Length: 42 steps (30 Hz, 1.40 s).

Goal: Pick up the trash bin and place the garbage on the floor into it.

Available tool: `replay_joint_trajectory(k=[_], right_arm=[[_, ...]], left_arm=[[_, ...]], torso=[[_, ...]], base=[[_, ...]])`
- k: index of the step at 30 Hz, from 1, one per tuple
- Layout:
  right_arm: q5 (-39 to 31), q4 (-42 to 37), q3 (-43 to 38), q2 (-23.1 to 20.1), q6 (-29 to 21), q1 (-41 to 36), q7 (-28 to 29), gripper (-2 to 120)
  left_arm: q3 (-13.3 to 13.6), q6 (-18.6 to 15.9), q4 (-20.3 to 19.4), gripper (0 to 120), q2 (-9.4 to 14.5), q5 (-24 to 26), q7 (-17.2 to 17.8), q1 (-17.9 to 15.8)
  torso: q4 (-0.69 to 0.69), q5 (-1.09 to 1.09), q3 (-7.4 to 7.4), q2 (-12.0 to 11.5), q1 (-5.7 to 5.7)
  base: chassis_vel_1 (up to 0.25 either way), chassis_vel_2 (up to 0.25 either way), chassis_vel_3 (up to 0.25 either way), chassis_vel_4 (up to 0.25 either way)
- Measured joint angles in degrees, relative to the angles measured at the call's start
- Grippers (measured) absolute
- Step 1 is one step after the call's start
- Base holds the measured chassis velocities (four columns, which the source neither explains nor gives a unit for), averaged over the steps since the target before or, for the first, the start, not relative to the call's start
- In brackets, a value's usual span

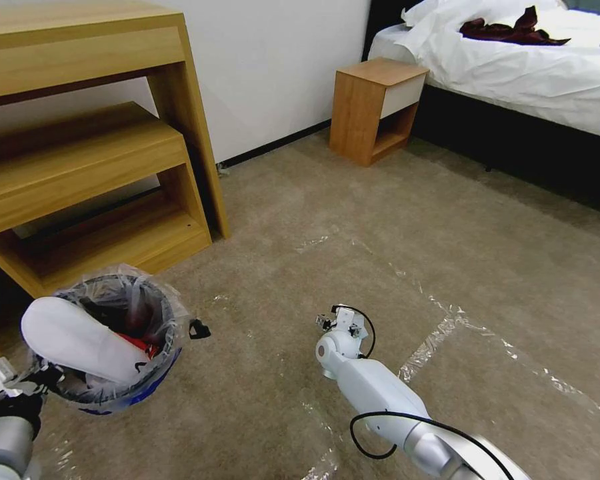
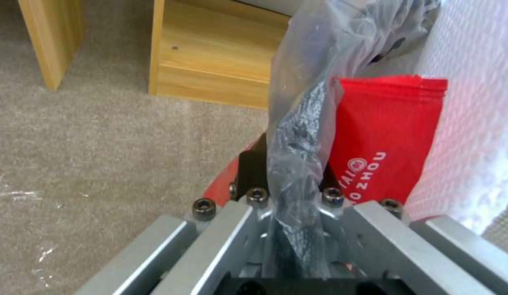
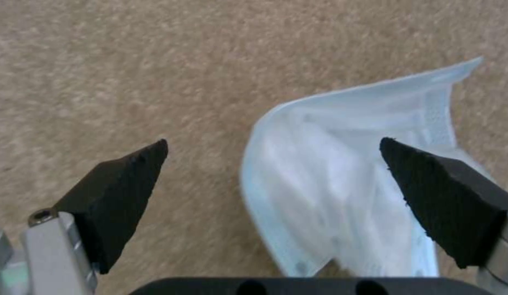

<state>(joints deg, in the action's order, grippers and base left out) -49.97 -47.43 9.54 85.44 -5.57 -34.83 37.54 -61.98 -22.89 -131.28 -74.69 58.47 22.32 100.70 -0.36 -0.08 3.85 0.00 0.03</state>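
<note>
Black pads of the right gripper (image 3: 273,147) stand wide apart w/ nothing between them yet, hovering low over a white slipper (image 3: 347,196) on the carpet (image 1: 353,220), so a grasp looks prepared. Its arm reaches forward and down, to the right of the trash bin (image 1: 113,347). Left gripper (image 2: 295,205) is clamped on the bin's rim and clear liner, keeping the bin near for drop-off; a red wrapper (image 2: 385,139) sits inside.

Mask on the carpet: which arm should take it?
Right. The right gripper hangs open just above the mask, one pad already over it. The left gripper is shut on the bin rim and liner.
</note>
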Motion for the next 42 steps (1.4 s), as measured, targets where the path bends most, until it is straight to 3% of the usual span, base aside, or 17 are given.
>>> replay_joint_trajectory(k=[9, 12, 22, 25, 31, 34, 39, 42], right_arm=[[2.23, 4.44, 0.27, 0.69, 1.81, 0.92, -2.37, 88], [3.29, 5.8, 0.52, 1.35, 2.69, 0.99, -3.6, 74], [4.3, 6.09, 0.55, 1.94, 3.45, 0.42, -4.07, 55], [5.0, 6.24, 0.4, 1.86, 3.95, -0.12, -4.28, 38], [5.5, 6.24, 0.4, 1.53, 4.51, -0.64, -4.63, 22], [5.11, 3.23, 0.69, -0.29, 4.78, -1.92, -4.65, 5], [3.35, -3.58, 1.1, -3.49, 4.74, -3.94, -4.23, 0], [2.3, -11.48, 1.04, -7.02, 4.47, -6.49, -3.43, 0]], left_arm=[[0.65, 0.01, -0.94, 1, -0.16, 0.02, -0.01, -0.06], [0.84, 0.01, -1.18, 1, -0.42, 0.0, 0.0, 0.02], [1.0, 0.02, -1.22, 1, -0.41, -0.05, -0.03, 0.17], [1.12, 0.27, -1.13, 1, -0.31, -0.11, -0.04, 0.14], [1.17, 0.34, -1.03, 1, -0.34, -0.19, -0.05, 0.14], [1.27, 0.37, -0.65, 1, -0.48, -0.33, -0.06, 0.03], [1.27, 0.39, -0.08, 1, -0.39, -0.35, -0.06, -0.3], [1.28, 0.4, 0.58, 1, -0.17, -0.39, -0.05, -0.67]], torso=[[0.0, 0.0, 0.0, 0.0, 0.0], [0.0, 0.0, 0.0, 0.0, 0.0], [0.0, 0.0, 0.0, 0.0, 0.0], [0.0, 0.0, 0.0, 0.0, 0.0], [0.0, 0.0, 0.0, 0.0, 0.0], [0.01, 0.0, 0.0, 0.0, 0.0], [0.0, 0.0, 0.0, 0.0, 0.0], [-0.01, 0.0, 0.0, 0.0, 0.0]], base=[[0.0, 0.0, 0.0, 0.0], [0.0, 0.0, 0.0, 0.0], [0.0, 0.0, 0.0, 0.0], [0.0, 0.0, 0.0, 0.0], [0.0, 0.0, 0.0, 0.0], [0.0, 0.0, 0.0, 0.0], [0.0, 0.0, 0.0, 0.0], [0.0, 0.0, 0.0, 0.0]])
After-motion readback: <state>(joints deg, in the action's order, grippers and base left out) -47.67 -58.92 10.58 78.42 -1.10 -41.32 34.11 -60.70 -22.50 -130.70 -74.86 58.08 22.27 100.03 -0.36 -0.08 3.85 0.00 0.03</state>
